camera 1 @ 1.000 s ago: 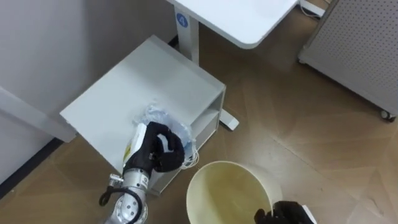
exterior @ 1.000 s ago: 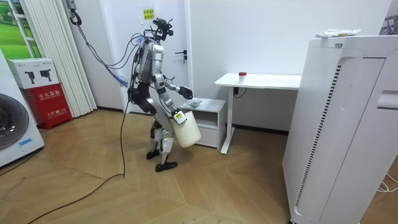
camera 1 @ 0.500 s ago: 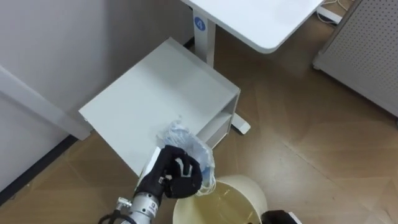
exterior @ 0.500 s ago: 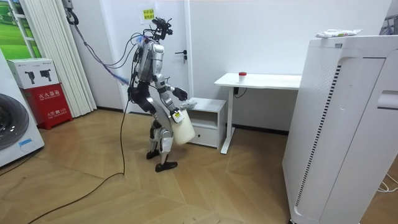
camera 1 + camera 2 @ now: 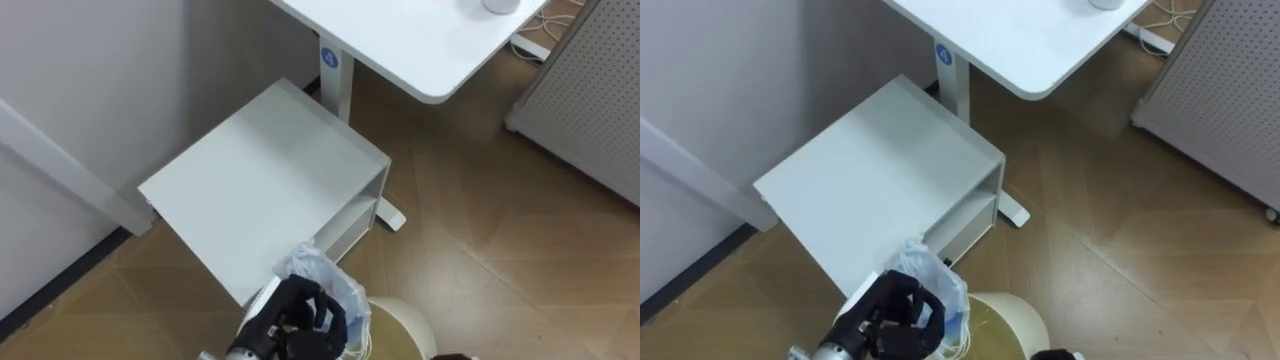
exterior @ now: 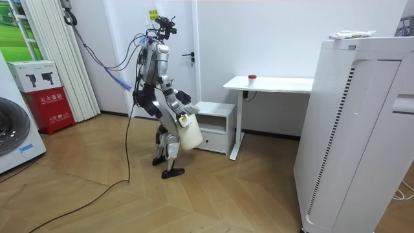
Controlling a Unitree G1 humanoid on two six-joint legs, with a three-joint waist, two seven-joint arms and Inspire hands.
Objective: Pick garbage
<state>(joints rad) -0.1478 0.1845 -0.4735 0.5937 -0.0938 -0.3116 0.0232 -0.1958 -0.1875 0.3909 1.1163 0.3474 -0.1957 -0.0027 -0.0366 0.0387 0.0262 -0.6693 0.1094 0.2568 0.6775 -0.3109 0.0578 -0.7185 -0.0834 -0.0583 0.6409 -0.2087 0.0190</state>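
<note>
Left hand (image 5: 298, 332) update: grips the crumpled plastic garbage (image 5: 325, 282) with curled fingers, now pulled off the cabinet (image 5: 260, 180) top, past its front edge, just beside the bin (image 5: 405, 325) rim. Only needs the drop, looks like.

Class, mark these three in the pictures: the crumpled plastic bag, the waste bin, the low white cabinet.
crumpled plastic bag (image 5: 318, 266): left eye view, on its bunched upper part.
waste bin (image 6: 193, 137): room view, on its side wall.
low white cabinet (image 5: 262, 175): left eye view, on its flat top.
</note>
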